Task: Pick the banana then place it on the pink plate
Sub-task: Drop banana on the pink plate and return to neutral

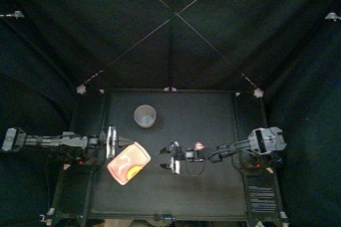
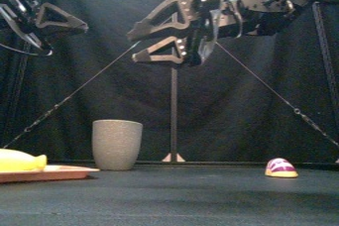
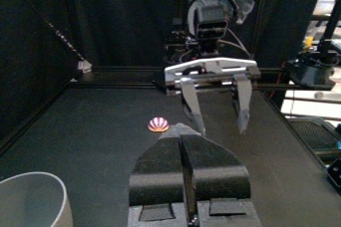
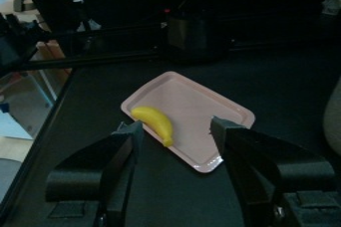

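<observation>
While yellow toy banana (image 4: 156, 123) lies on flat pink tray (image 4: 202, 104), tabletop's left edge, right gripper (image 3: 221, 119) wide, left gripper (image 3: 186, 146) closed.

Two black jointed arms (image 1: 54, 141), right end effector (image 3: 221, 126) with long grey jaws under a silver cross-plate (image 3: 213, 69)

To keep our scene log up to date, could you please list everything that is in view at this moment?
banana: one, yellow, lying on the pink tray.
pink tray: one, pink, flat on the table's left part.
tall grey cup: one, grey, upright behind the tray.
small toy: one, striped pink and yellow, on the table's right part, apart from the tray.
table: one, black.
right gripper: one, open, raised over the table's middle.
left gripper: one, shut, raised at the left.
</observation>
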